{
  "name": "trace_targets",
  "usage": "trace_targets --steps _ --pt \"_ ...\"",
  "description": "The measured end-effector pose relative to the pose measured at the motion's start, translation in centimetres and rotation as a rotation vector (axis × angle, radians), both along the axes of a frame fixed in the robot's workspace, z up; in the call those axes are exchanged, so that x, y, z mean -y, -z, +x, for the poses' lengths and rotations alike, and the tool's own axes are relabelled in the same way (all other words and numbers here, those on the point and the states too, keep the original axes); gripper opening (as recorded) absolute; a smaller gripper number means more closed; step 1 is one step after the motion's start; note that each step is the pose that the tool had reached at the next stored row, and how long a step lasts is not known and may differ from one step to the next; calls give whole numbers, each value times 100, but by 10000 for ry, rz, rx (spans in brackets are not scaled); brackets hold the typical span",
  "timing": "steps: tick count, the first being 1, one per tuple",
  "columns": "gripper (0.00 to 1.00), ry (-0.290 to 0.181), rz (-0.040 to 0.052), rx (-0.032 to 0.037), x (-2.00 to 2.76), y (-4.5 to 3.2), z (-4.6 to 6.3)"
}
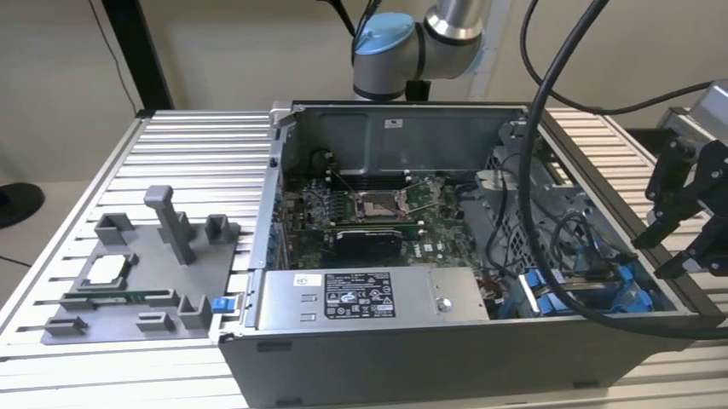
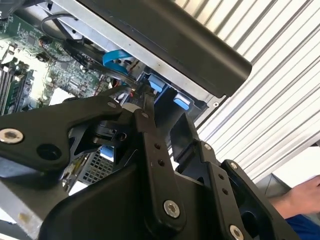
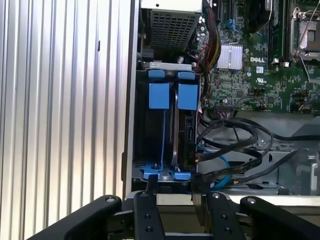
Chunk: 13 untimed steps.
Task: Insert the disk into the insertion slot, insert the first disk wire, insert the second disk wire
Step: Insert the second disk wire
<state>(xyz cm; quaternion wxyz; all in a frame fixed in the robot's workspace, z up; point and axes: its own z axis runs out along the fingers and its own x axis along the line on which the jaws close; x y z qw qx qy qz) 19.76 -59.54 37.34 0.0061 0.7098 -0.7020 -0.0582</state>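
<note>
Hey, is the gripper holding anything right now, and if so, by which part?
Nothing is held. The gripper hangs open near the insertion slot end of the computer case, with nothing between its jaws.

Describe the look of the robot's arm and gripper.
The arm is silver-grey metal with a rounded joint capped in light blue. The gripper is matte black: jaws of flat linked bars pinned with silver screws. Thick black cables run down near the arm.

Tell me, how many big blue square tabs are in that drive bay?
2, both in the insertion slot in the first wrist view: one tab by the case's outer wall, the other tab beside it, nearer the circuit board. Others may be hidden.
</note>
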Motion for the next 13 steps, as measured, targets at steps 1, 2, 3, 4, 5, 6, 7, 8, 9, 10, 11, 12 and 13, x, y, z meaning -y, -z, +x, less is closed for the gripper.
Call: trace_targets --steps 1,2,3,4,5,6,7,8,9,10,11,12,13 --pt "100 6 54 0 -1 6 -1" --pt "100 13 125 0 -3 12 -4" --pt "100 22 205 0 -5 17 -7" --pt "100 32 290 0 -7 22 -10" --pt "100 39 369 0 -9 28 -13" --pt "100 44 438 0 -10 35 -14" --pt "100 50 505 -1 -10 41 -15" --pt "100 57 570 0 -10 48 -16" --pt "100 66 635 0 -10 56 -17" --pt "100 74 688 0 -10 66 -17" --pt "100 83 732 -1 -11 79 -17" --pt "100 96 766 0 -10 93 -17" --pt "100 109 797 1 -10 105 -17"
